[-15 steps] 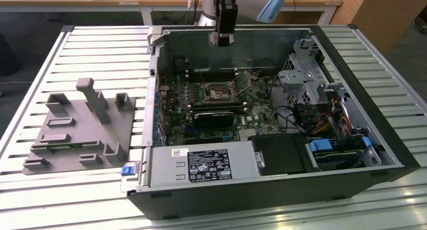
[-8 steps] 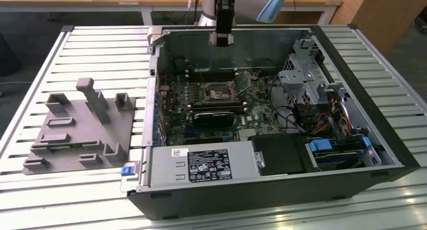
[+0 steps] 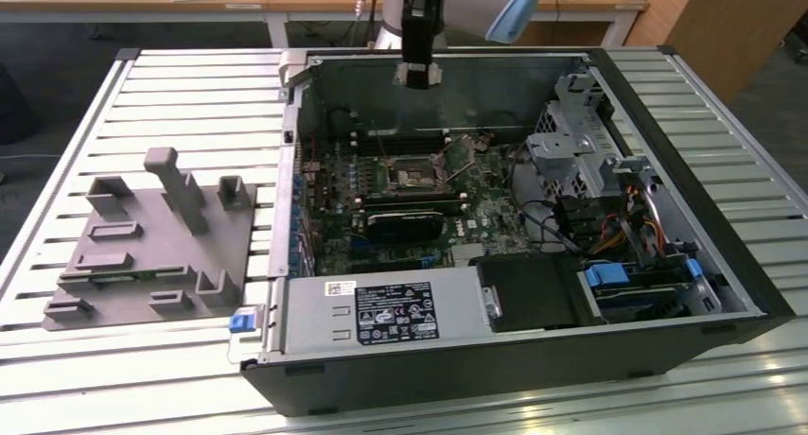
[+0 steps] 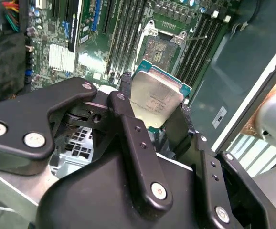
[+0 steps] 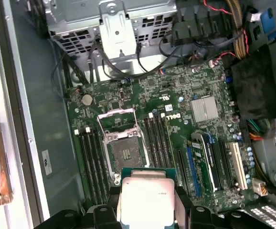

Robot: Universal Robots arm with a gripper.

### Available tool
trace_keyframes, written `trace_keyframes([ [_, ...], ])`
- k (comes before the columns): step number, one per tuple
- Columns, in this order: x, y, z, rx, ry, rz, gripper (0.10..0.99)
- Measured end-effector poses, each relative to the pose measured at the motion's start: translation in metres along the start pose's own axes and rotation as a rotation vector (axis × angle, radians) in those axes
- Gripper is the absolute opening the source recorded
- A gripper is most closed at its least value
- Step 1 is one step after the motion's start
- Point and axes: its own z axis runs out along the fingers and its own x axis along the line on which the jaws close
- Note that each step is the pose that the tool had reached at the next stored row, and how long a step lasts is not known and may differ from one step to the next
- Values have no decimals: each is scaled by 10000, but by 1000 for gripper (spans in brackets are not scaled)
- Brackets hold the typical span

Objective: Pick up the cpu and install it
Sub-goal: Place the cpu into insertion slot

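Silvery-grey cpu (image 4: 156,98) with teal-green rim, green motherboard (image 5: 176,109), grey plastic tray (image 3: 151,265), white slatted table (image 3: 189,95), black computer case (image 3: 505,369)

At the top centre of the exterior view, the arm (image 3: 461,5) is a silver-grey tube with a pale blue cap (image 3: 516,9); it ends in a slim black hand (image 3: 418,74) with pale tips. In the second wrist view its matte black fingers (image 4: 128,133) carry round silver screws (image 4: 158,191).
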Motion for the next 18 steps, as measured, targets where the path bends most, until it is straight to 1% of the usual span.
trace_keyframes([
  [2, 0, 0, 3, 1, -10, 283, 529],
  [6, 0, 0, 10, 7, -39, 1016, 529],
  [7, 1, 0, 10, 7, -46, 1097, 529],
  [11, 1, 1, 11, 7, -46, 1082, 529],
  [12, 1, 1, 12, 7, -43, 966, 529],
  [13, 2, 1, 20, 1, -21, 357, 529],
  [14, 2, 1, 27, -4, -6, -25, 529],
  [18, 2, 0, 54, -9, 18, -758, 529],
])
